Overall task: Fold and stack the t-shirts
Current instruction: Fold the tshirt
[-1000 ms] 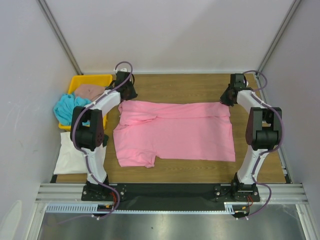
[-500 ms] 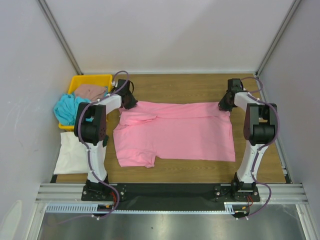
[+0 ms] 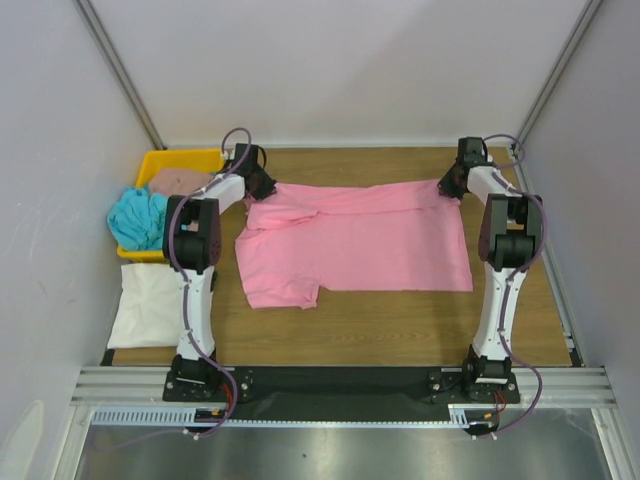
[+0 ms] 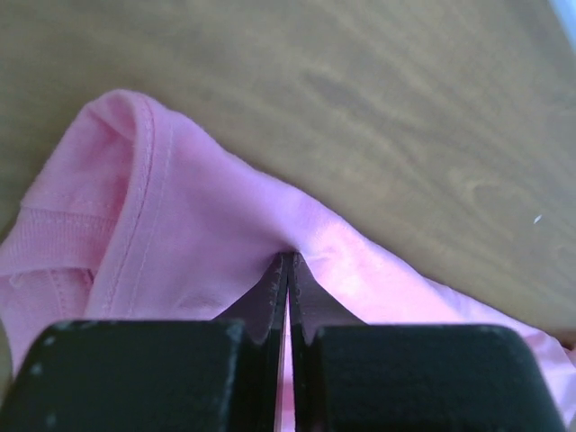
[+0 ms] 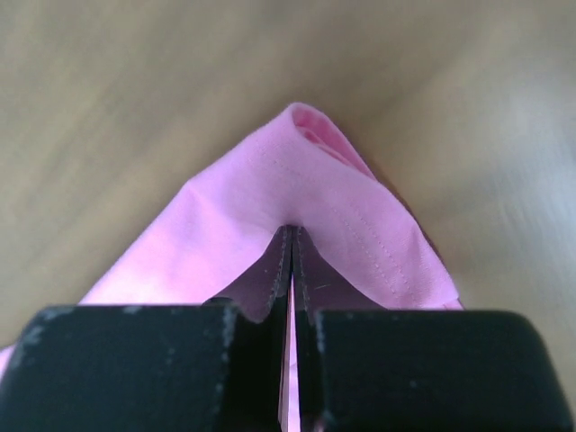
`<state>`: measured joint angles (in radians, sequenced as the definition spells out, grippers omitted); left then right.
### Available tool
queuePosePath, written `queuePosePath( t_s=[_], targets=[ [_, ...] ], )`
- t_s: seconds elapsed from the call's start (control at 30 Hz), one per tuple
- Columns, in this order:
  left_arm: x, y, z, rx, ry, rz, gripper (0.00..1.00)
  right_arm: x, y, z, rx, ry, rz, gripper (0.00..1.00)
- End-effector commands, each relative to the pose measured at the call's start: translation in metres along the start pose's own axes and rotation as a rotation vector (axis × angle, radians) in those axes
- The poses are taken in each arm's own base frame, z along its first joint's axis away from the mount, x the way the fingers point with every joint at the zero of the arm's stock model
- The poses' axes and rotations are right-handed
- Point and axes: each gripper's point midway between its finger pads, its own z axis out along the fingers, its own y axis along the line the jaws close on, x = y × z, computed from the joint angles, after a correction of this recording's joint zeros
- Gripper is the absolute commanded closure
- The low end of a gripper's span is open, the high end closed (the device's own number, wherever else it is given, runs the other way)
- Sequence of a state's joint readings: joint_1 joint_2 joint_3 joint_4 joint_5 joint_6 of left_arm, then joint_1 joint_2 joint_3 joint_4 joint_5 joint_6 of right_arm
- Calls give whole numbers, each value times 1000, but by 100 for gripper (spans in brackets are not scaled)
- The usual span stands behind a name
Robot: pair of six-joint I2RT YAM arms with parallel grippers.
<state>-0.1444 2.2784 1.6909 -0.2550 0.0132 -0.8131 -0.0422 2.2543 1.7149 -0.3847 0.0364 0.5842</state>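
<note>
The wooden counter (image 3: 380, 335) sat inside a booth of pale plain walls (image 3: 340, 70), with a black rail (image 3: 340, 385) along its near edge where both arms were bolted. The pink t-shirt (image 3: 370, 245) lay spread across the middle of the counter, its far edge raised at both corners. The left fingers (image 4: 270, 297) were pressed together on a fold of pink cloth beside a stitched seam at the far left corner. The right fingers (image 5: 273, 274) were likewise clamped on the hemmed far right corner. A yellow tray (image 3: 185, 157) stood at the far left, with the brown-pink t-shirt (image 3: 180, 182) in it and the turquoise t-shirt (image 3: 135, 220) spilling over its left rim. The cream-white t-shirt (image 3: 145, 305) lay on the counter just in front of the tray. Compared with a second earlier, both arms stretched further towards the back wall. The whole pink t-shirt had slid away from the bases, baring more wood along the near side.
</note>
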Motion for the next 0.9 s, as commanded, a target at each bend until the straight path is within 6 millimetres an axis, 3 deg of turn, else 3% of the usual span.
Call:
queuePosePath(
  t_s=[0.0,0.07,0.13,0.23,0.33,0.37,0.4,0.43,0.47,0.5,0.57,0.6,0.63,0.67,0.7,0.73,0.77,0.87],
  targets=[
    [-14,-3,17,6,2,-53,97,-10,-5,28,29,16,3,100],
    [-17,-4,25,11,4,-58,97,-15,-1,42,24,22,-4,100],
    [-31,-17,26,42,-21,-53,96,-34,13,40,-2,-8,-9,100],
    [-46,-33,25,94,-49,-18,93,-39,19,44,-18,-1,-14,100],
    [-66,-56,2,160,-95,47,80,-46,28,27,-53,-14,-20,100],
    [-81,-71,-20,197,-139,79,76,-47,31,21,-65,-18,-24,100],
    [-83,-74,-30,205,-147,96,67,-63,41,0,-99,-62,-28,99],
    [-87,-78,-42,217,-162,122,64,-61,41,-5,-104,-61,-29,98],
    [-100,-91,-70,247,-203,133,61,-67,47,-17,-127,-76,-32,97],
    [-91,-85,-75,237,-189,142,55,-78,56,-37,-159,-107,-37,97],
    [-88,-80,-107,231,-214,143,49,-82,65,-56,-191,-115,-39,95],
    [-84,-77,-114,225,-211,132,48,-90,73,-76,-217,-138,-42,94],
    [-78,-71,-120,216,-200,96,48,-91,77,-86,-232,-142,-46,93],
    [-79,-72,-141,227,-221,72,46,-87,76,-91,-232,-135,-50,92],
    [-55,-52,-134,185,-174,45,46,-90,85,-112,-259,-159,-58,90],
    [-55,-55,-150,211,-193,-14,45,-89,86,-120,-267,-159,-54,89],
    [-32,-32,-142,163,-157,-43,43,-81,84,-123,-268,-143,-57,87],
    [-14,-33,-152,201,-153,-139,32,-72,89,-150,-293,-147,-68,79]
  ],
)
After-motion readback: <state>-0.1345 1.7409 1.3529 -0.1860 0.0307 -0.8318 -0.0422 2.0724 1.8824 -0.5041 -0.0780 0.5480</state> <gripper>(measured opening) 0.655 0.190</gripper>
